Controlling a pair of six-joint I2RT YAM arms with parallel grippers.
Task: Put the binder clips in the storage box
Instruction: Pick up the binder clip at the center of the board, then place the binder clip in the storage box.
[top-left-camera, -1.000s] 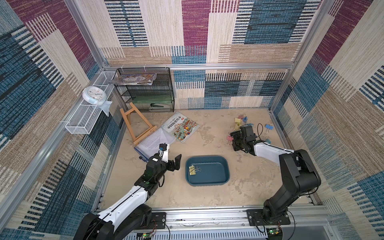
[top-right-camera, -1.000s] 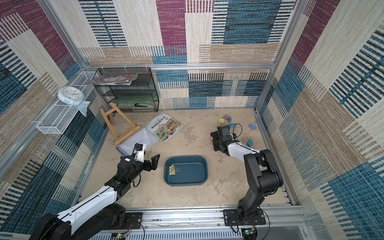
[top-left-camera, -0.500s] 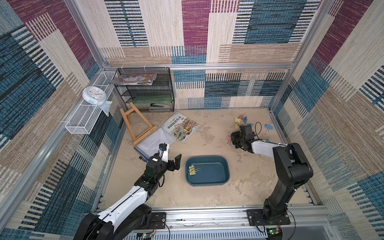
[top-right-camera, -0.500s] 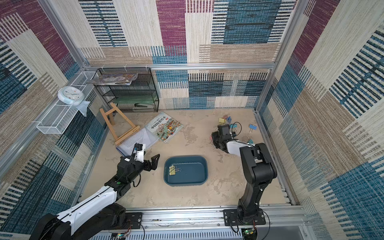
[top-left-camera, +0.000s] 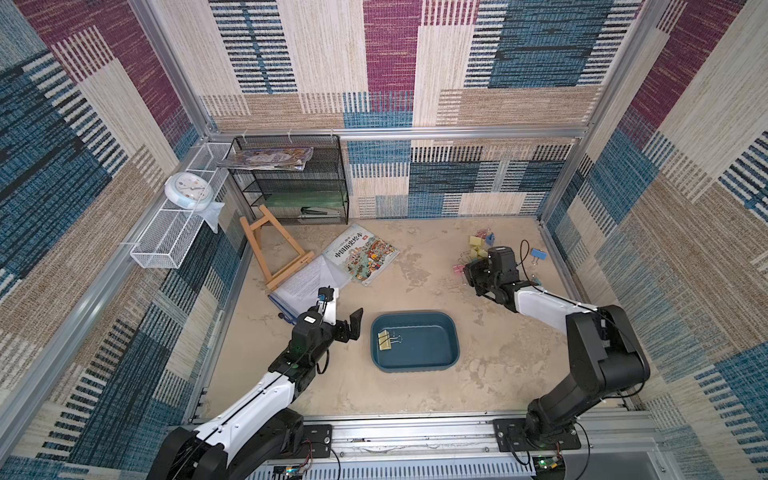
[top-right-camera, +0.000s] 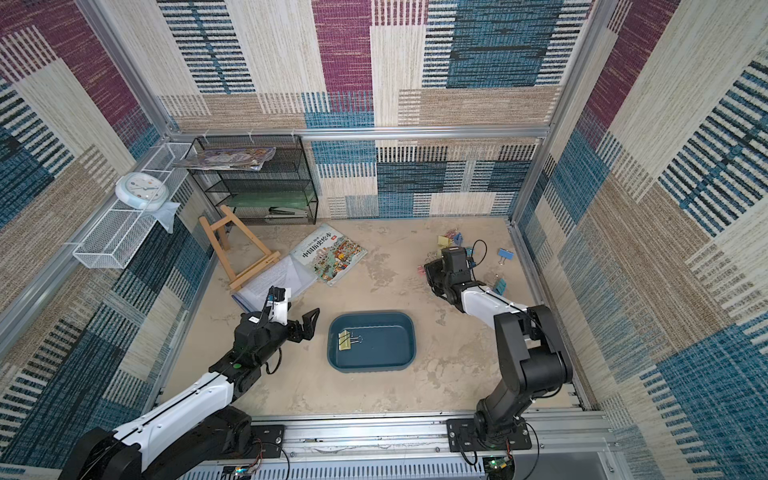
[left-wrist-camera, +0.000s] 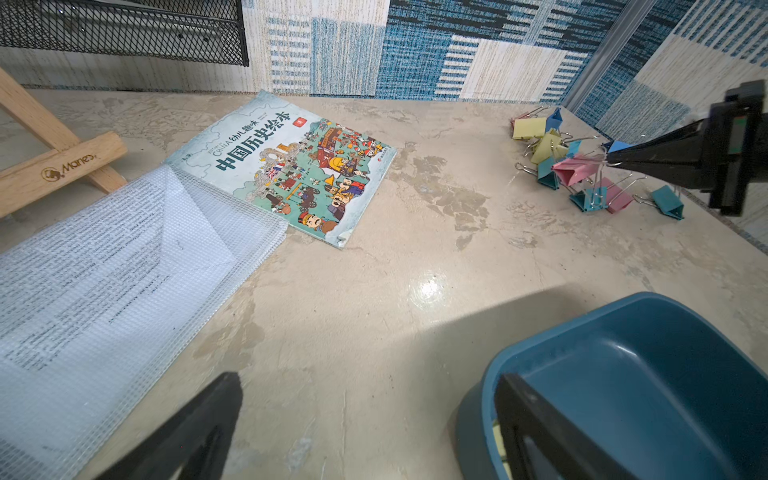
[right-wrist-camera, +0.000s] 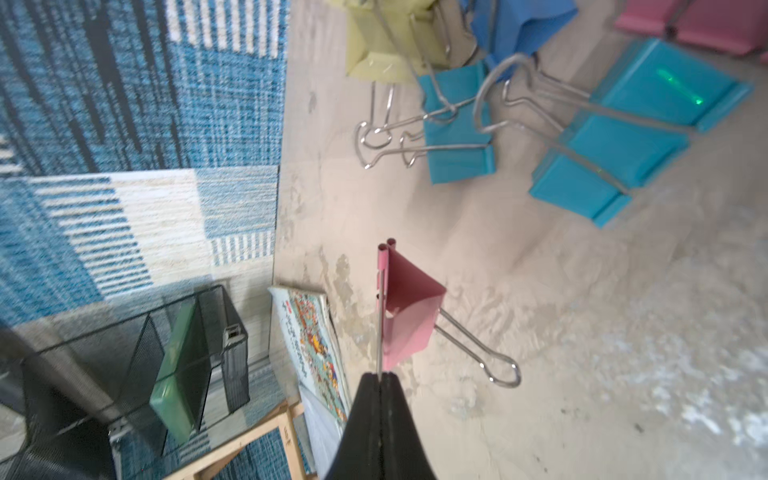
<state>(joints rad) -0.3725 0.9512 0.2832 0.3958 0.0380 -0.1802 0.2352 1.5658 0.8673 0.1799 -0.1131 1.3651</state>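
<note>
Your right end effector (right-wrist-camera: 380, 376) has its jaws pressed fully together on one thin wire handle of a pink binder clip (right-wrist-camera: 409, 316). The clip's body juts out just past the fingertips, and its other handle splays off to the side. You cannot tell from these pictures whether that clip is clear of the worktop (top-left-camera: 415, 270).

Your left end effector (top-left-camera: 343, 318) has its jaws spread wide with nothing between them. It sits just beside the storage box (top-left-camera: 415, 370), on the side towards the picture book (top-left-camera: 361, 253).

The rest of the binder clips (top-left-camera: 478, 249) lie bunched near the far right corner of the worktop, right by your right end effector. One blue binder clip (top-left-camera: 538, 253) lies apart, nearer the right wall.

Both top views show a yellow binder clip (top-right-camera: 344, 340) lying in the storage box near its left wall, while the right arm's wrist hides the grip itself. Only the right wrist view shows the pinch on the wire. The left wrist view gives you the right end effector (left-wrist-camera: 607, 158) from the side, with the pink binder clip (left-wrist-camera: 575, 168) at its tip over the pile, and a large part of the storage box (left-wrist-camera: 644, 374).
</note>
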